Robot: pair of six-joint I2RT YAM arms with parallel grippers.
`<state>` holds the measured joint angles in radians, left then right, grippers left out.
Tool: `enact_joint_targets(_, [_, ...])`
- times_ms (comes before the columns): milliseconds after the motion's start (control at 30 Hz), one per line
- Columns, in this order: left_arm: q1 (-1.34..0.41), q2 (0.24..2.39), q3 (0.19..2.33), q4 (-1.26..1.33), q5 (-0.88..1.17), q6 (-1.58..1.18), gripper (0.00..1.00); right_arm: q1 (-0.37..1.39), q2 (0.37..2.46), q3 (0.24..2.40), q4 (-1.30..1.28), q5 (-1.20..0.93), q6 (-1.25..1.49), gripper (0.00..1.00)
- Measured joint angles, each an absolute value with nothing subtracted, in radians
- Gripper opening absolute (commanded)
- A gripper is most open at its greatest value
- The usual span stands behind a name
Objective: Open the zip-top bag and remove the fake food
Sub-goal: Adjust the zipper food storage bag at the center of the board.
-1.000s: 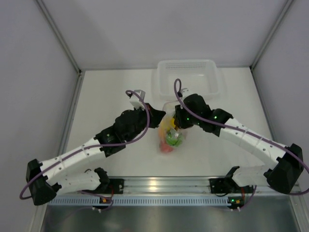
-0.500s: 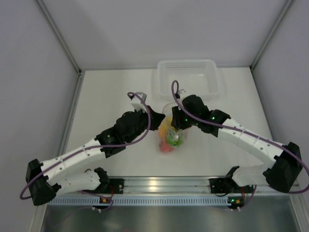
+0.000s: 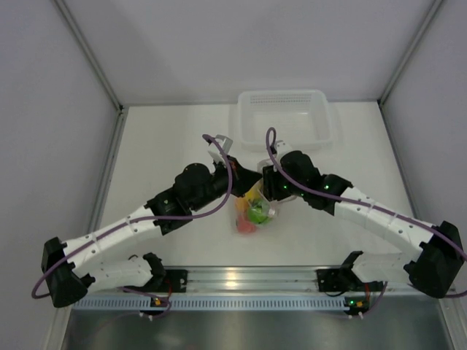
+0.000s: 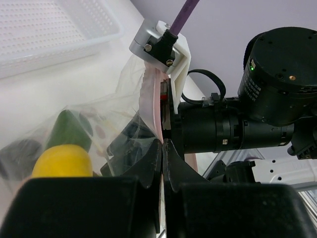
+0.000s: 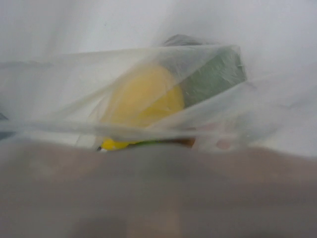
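The clear zip-top bag (image 3: 255, 210) hangs between the two grippers over the middle of the table, with fake food inside it. In the left wrist view a yellow fruit (image 4: 62, 161), a green one (image 4: 69, 130) and a dark one (image 4: 17, 154) show through the plastic. My left gripper (image 4: 162, 145) is shut on the bag's top edge by the pink zip strip (image 4: 150, 101). My right gripper (image 3: 265, 181) sits lower, against the bag's side below the strip, facing the left gripper (image 3: 248, 178). In the right wrist view, blurred plastic hides its fingers; only the yellow fruit (image 5: 141, 99) and green fruit (image 5: 213, 77) show.
A translucent white perforated tray (image 3: 319, 125) stands at the back of the table, just behind the grippers. The right arm's black wrist motor (image 4: 280, 64) is close in front of the left wrist camera. White walls close in the table on three sides.
Both wrists have drawn closer together over the bag. The left wrist has moved right and back, and the bag with the fruits has swung slightly left and toward the front.
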<state>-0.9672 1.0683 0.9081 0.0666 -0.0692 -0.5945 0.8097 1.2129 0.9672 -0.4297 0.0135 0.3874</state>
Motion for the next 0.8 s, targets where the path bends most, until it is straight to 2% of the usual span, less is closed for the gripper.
enact_joint_targets(467, [-0.968, 1.089, 0.917, 0.096, -0.099, -0.584, 0.0, 0.81, 1.189, 0.936, -0.306, 0.183, 0.436, 0.37])
enact_joint_targets(800, [-0.968, 1.132, 0.917, 0.11, -0.105, -0.543, 0.0, 0.801, 1.281, 0.923, -0.225, 0.215, 0.41, 0.4])
